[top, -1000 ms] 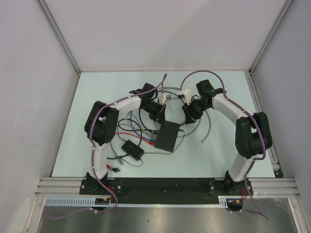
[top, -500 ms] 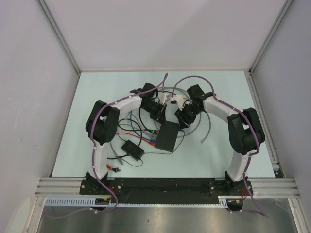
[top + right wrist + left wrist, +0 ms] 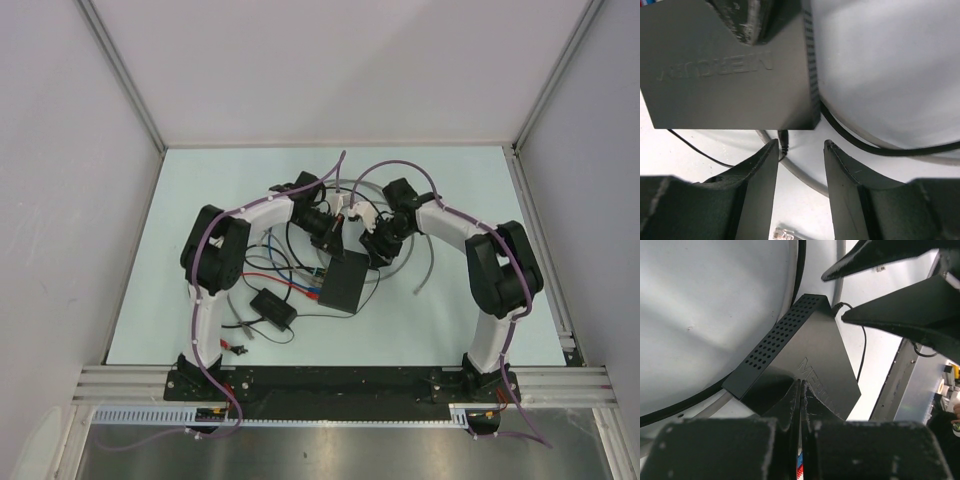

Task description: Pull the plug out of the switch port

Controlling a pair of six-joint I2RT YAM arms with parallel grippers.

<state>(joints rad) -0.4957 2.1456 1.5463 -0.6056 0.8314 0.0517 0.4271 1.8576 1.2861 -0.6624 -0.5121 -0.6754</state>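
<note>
Left gripper (image 3: 800, 390): fingers pressed together, tips resting on the top of the dark grey box (image 3: 812, 347). Right gripper (image 3: 800, 146): fingers apart, straddling a small black plug (image 3: 784, 137) seated in the switch port (image 3: 782, 126) on the box's narrow edge; whether they touch the plug cannot be told. Box lies mid-table (image 3: 450, 180) between both arms, with a smaller black box (image 3: 272, 306) nearby.

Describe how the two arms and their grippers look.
The left arm and right arm both have white links and bulky black joints, with a purple cable running along each. The left gripper and right gripper have black wedge-shaped fingers with scuffed, pale edges. No lettering is visible on the fingers.
</note>
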